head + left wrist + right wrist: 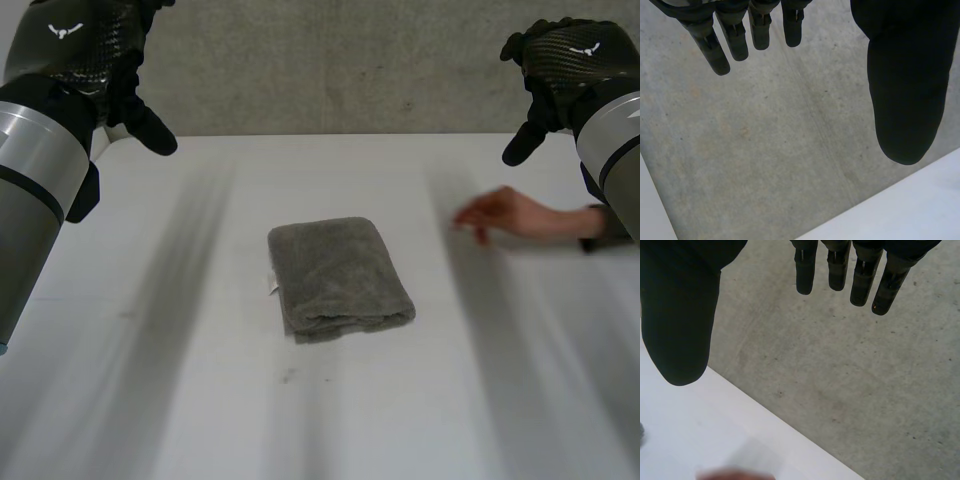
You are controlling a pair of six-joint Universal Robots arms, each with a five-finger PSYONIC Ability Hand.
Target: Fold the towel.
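In the head view the towel (338, 278) lies in the middle of the white table (200, 400), already folded into a compact, thick rectangle. A small white tag (271, 287) shows at the edge nearer the left arm. The left hand (95, 50) and the right hand (565, 60) hang raised over the table's far corners, well apart from the cloth and holding nothing. A person's hand (500, 215), blurred, reaches over the table on the right arm's side, near the towel but not touching it.

The folding looks done, or close to it. The sound course is to hold both hands high and clear while the person's hand is over the table. If another fold is wanted, pinch two corners of one short edge together and carry them over evenly.

In the left wrist view the left hand's fingers (720, 50) hang straight and relaxed, thumb spread wide, over a grey concrete surface (765, 150) beside the table's edge.

In the right wrist view the right hand's fingers (862, 280) are likewise straight, thumb wide, empty. A blurred shape past the thumb is probably the person's hand.

Count: one towel, one tag, one table, two robot hands, one person's hand.
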